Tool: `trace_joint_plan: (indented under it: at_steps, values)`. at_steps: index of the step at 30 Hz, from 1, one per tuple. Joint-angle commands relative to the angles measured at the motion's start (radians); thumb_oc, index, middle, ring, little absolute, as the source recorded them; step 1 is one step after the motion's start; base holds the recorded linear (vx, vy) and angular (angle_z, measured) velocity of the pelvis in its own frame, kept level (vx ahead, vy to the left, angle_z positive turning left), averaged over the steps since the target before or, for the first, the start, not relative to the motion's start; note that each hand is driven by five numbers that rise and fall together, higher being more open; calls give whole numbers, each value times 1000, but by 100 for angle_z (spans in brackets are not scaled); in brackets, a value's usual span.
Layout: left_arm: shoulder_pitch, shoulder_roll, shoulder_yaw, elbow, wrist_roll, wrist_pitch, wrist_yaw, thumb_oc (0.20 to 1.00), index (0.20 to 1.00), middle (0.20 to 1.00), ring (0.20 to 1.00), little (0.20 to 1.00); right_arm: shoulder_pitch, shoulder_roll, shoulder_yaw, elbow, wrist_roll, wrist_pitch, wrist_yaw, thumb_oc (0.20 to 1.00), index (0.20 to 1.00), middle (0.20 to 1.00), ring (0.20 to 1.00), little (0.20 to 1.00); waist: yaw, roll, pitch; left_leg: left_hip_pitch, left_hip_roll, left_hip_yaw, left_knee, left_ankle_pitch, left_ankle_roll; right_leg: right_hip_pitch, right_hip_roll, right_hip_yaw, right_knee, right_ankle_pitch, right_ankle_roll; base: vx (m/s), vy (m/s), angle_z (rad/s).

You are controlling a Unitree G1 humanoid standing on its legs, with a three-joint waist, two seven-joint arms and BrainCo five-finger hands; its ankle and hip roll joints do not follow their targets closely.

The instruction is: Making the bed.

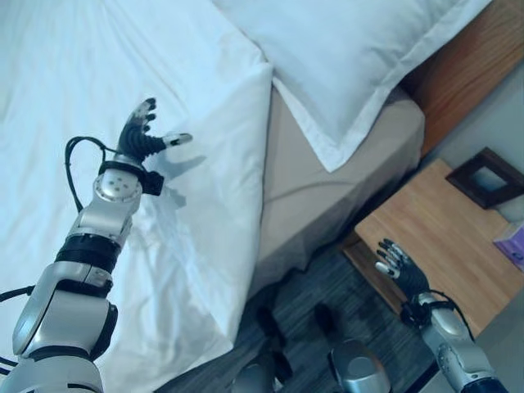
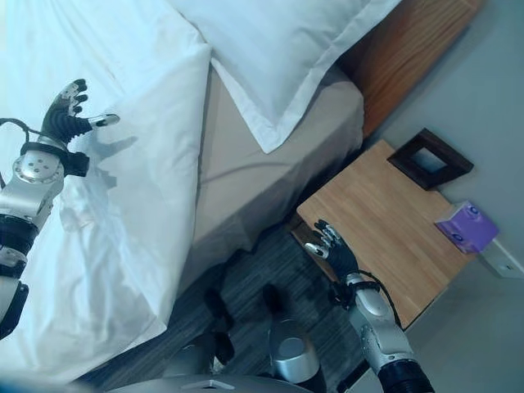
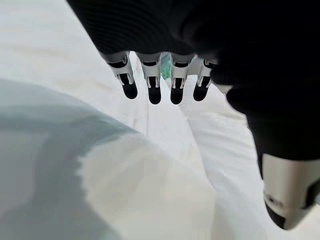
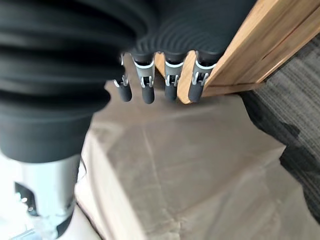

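Observation:
A white duvet (image 1: pixel 123 123) covers the bed and hangs over its side, its corner near the floor. A white pillow (image 1: pixel 352 57) lies at the head end, over the beige fitted mattress (image 1: pixel 327 196) that is bare beside the duvet edge. My left hand (image 1: pixel 139 135) hovers open just above the duvet, fingers straight and thumb spread; its fingers (image 3: pixel 150 85) show over white cloth. My right hand (image 2: pixel 334 246) hangs open beside the bed, above the carpet near the nightstand, holding nothing.
A wooden nightstand (image 2: pixel 385 221) stands right of the bed with a dark picture frame (image 2: pixel 430 160) and a purple box (image 2: pixel 467 225) on it. A wooden headboard (image 1: pixel 475 65) is behind the pillow. Grey carpet (image 1: pixel 327 295) lies between bed and nightstand.

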Motion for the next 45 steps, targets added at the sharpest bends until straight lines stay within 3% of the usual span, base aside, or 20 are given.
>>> trace_joint_plan:
  at_steps: [1, 15, 28, 40, 45]
  values:
    - [11, -14, 64, 4, 4, -49, 9, 1000, 1000, 1000, 1000, 1000, 39, 20, -46, -67, 20, -52, -1, 1000, 1000, 1000, 1000, 1000, 18, -4, -34, 130, -33, -8, 6, -74, -34, -85, -17, -32, 11, 81, 77, 22, -10, 5]
    - [200, -63, 185, -227, 77, -59, 30, 1000, 1000, 1000, 1000, 1000, 90, 34, -97, -75, -23, -52, 1, 1000, 1000, 1000, 1000, 1000, 30, 14, -29, 126, -47, -36, 6, -83, -27, -72, -27, -48, 5, 70, 72, 10, 2, 8]
    - [182, -63, 217, -147, 155, -43, 91, 1000, 1000, 1000, 1000, 1000, 100, 36, -104, -58, -30, -58, -3, 1000, 1000, 1000, 1000, 1000, 32, 10, -20, 118, -47, -41, 6, -82, -26, -81, -26, -45, 6, 70, 68, 0, 2, 2]
    - [215, -98, 266, -143, 136, -51, 135, 1000, 1000, 1000, 1000, 1000, 94, 31, -94, -48, -22, -63, -10, 1000, 1000, 1000, 1000, 1000, 45, 6, -20, 112, -46, -52, 6, -77, -28, -82, -22, -55, 3, 63, 59, 1, -6, 0]
    - [178, -131, 210, -51, 105, -34, 100, 1000, 1000, 1000, 1000, 1000, 68, 19, -74, -42, -24, -55, -9, 1000, 1000, 1000, 1000, 1000, 38, 3, -13, 105, -45, -54, 6, -73, -29, -89, -19, -55, 4, 65, 55, 0, 0, 0]
